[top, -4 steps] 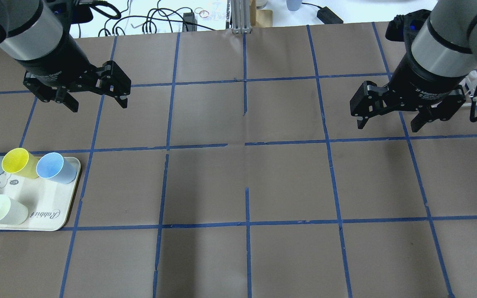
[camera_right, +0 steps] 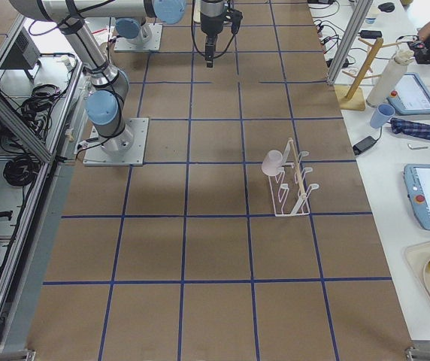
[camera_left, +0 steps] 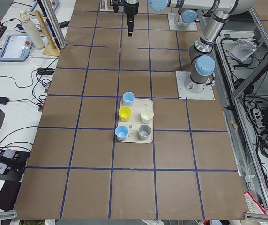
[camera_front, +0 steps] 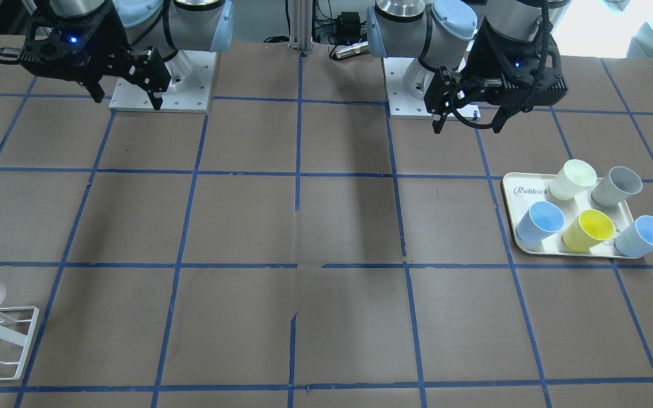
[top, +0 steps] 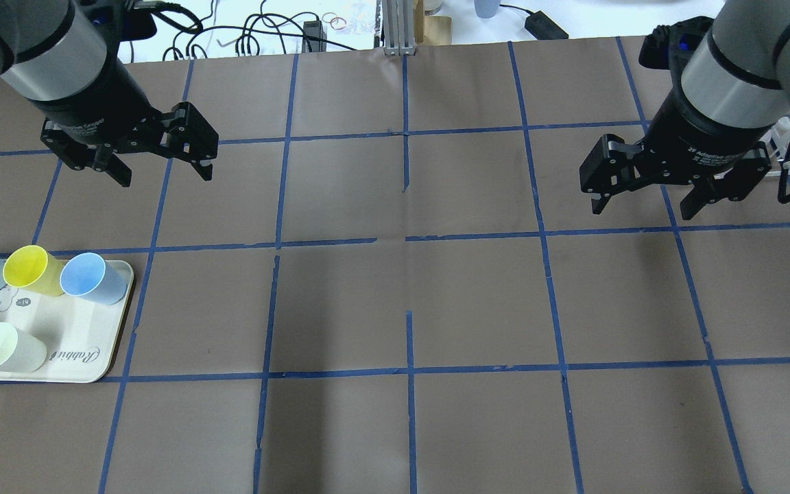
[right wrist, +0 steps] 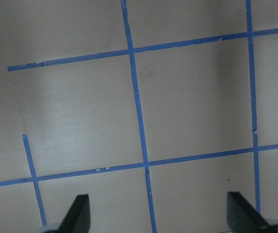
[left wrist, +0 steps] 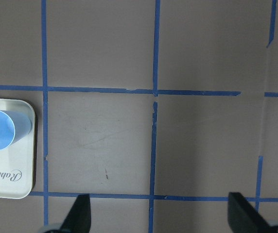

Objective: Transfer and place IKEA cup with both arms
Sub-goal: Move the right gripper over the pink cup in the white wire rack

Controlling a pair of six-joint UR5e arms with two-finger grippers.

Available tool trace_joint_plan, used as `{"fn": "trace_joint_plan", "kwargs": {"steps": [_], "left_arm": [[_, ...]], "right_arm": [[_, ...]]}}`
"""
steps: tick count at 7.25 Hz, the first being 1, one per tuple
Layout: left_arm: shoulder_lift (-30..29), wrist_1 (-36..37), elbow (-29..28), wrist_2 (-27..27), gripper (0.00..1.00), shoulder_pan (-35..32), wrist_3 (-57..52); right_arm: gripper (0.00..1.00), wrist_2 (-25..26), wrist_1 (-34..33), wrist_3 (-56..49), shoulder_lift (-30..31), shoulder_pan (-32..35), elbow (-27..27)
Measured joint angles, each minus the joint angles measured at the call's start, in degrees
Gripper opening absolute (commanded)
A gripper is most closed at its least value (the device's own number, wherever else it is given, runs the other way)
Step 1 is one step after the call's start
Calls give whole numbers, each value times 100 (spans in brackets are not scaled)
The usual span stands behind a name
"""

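While both hang above the surface [top: 409, 302], you've got the left end effector [top: 164, 175] and right end effector [top: 642, 208] released, fingers spread, nothing held. Pink cup [camera_right: 274, 160] sits tilted on the white wire rack [camera_right: 294, 192] at the robot's right, well apart from the tray [top: 79, 343] of other cups.

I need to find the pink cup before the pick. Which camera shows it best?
Exterior right: the pink cup sits whole on the white rack. The front-facing view catches only part of it at the frame's left edge. The overhead, exterior left and wrist views don't show it.
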State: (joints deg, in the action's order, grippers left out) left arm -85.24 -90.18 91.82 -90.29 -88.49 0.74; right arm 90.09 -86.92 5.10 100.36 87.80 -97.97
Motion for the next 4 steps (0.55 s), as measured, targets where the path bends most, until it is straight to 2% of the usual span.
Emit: {"fn": "trace_joint_plan", "kwargs": {"steps": [4], "left_arm": [[-24, 0, -2, 1, 100, 7, -3]], "right_arm": [[100, 26, -45, -130, -34, -166, -2]]}}
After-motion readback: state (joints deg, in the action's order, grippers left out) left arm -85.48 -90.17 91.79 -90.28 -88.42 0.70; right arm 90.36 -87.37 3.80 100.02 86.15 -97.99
